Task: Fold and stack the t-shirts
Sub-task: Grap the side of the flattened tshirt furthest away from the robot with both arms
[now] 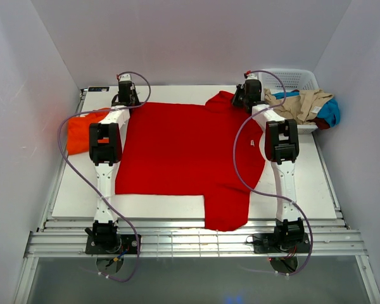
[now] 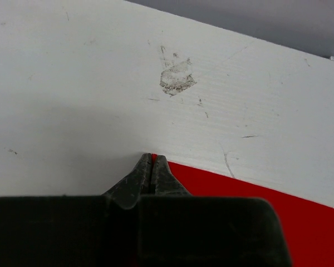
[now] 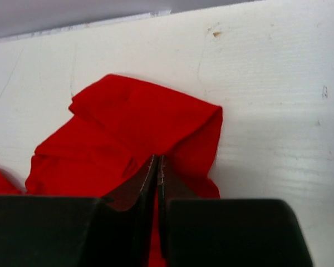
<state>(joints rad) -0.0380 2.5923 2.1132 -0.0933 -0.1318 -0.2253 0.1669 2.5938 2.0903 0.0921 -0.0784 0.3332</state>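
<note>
Both pairs of jaws are pressed together on red cloth. The left gripper point(image 2: 152, 160) pinches the very edge of the red t-shirt point(image 1: 183, 145), with only a sliver of red showing between its tips. The right gripper point(image 3: 157, 161) clamps a bunched fold of the same shirt.

The white table point(image 1: 304, 183) carries everything. The red t-shirt is the largest thing on it, spread mostly flat across the middle. The left gripper sits at its far left corner and the right gripper at its far right corner. There the cloth is crumpled into a rumpled, doubled-over lump, as the right wrist view shows. One near part of the shirt, right of centre, reaches past the table's near edge.

The orange t-shirt point(image 1: 82, 133) lies crumpled at the table's left edge, just beside the red one and partly behind the left arm.

A white lattice basket point(image 1: 297, 79) stands at the far right corner, with tan and blue clothes point(image 1: 304, 104) spilling over its right rim.
</note>
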